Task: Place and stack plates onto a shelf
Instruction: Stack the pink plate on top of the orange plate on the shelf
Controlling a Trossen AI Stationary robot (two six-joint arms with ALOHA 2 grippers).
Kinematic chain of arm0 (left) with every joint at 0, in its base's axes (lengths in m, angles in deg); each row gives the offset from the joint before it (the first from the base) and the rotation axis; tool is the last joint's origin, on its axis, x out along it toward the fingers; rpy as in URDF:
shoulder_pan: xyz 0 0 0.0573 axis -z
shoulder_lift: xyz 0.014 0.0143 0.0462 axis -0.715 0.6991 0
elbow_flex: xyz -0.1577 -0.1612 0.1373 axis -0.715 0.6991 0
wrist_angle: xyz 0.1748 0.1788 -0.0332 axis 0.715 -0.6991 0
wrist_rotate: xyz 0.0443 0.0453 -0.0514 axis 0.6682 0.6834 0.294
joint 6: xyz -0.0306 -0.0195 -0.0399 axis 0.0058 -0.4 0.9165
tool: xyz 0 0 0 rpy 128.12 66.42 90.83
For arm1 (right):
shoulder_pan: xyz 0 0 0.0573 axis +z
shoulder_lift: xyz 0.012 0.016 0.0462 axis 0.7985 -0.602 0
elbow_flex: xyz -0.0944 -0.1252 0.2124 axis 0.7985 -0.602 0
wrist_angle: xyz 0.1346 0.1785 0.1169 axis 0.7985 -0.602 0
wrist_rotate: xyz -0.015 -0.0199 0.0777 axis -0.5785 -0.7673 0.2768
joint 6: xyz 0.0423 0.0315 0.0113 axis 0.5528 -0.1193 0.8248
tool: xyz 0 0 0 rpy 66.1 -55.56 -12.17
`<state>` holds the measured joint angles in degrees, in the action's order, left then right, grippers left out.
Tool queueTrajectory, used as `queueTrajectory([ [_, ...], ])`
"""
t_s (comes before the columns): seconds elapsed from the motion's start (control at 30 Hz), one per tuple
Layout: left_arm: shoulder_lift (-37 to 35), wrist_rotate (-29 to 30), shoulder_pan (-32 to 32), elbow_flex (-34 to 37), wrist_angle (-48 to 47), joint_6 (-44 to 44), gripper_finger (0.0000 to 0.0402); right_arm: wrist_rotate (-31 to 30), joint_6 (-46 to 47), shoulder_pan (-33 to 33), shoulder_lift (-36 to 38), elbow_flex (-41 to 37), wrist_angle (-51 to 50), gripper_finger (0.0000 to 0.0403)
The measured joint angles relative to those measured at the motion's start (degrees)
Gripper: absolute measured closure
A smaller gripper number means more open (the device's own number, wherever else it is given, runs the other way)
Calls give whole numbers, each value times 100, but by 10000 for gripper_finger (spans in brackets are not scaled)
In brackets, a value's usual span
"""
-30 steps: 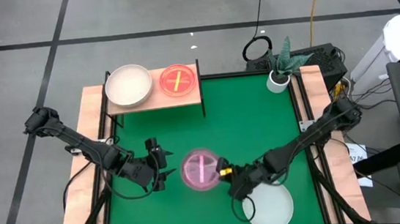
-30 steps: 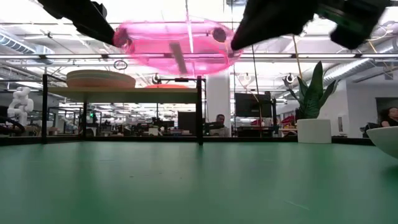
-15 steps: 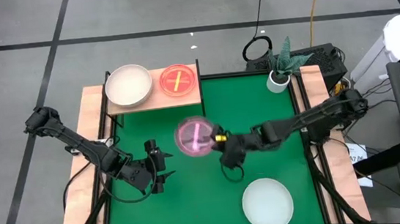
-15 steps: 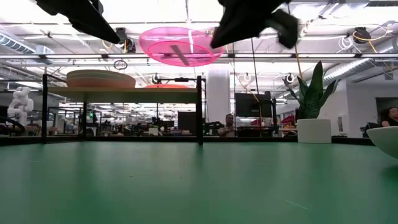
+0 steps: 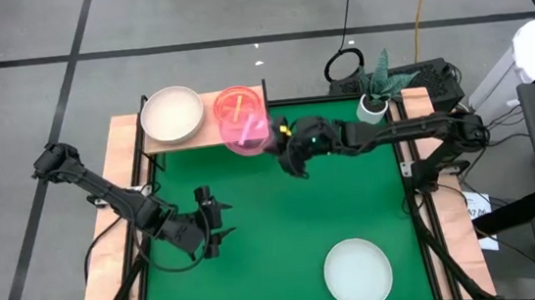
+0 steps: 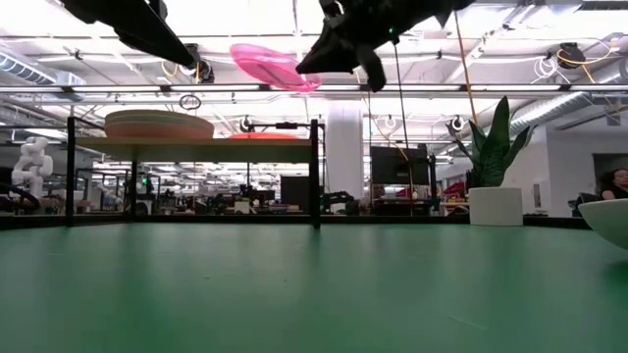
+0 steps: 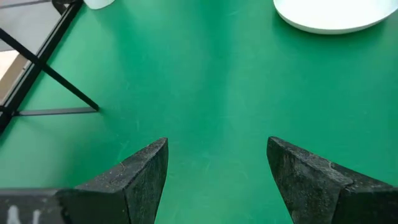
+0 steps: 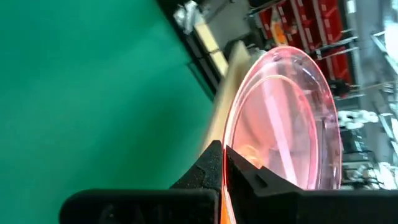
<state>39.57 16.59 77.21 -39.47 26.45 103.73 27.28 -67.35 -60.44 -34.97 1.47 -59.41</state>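
Translucent magenta plate (image 5: 245, 132), seemingly light, stiff and slick, is hanging by its rim from the clenched right gripper (image 5: 279, 136) above the shelf (image 5: 209, 131), while the left gripper (image 5: 218, 226) is idling, fingers spread.

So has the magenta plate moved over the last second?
Yes. The right hand has carried the magenta plate from mid-table, near the white plate, to the shelf, where it overlaps the amber plate.

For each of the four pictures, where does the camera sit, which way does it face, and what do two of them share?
High: overhead, facing down; both arms, shelf.
Low: table height, facing level; pink plate aloft.
Left wrist: over green table; open left gripper.
Right wrist: right gripper shut on the pink plate.
Shared: high and left wrist views both show the white plate.
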Motion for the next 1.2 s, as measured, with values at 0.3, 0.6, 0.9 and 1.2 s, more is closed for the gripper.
queueTrajectory([
  [0.3,0,0,-47,0,24,-69,124,566,-30,-576,-2,0,918,403],
  [0.6,0,0,-47,0,328,-316,124,980,337,-886,-555,671,1430,403],
  [0.9,0,-2,-47,0,308,-314,124,957,817,-1096,-1574,1854,1340,403],
  [1.2,0,-2,-45,0,267,-321,124,643,892,-1285,-2139,2277,554,403],
])
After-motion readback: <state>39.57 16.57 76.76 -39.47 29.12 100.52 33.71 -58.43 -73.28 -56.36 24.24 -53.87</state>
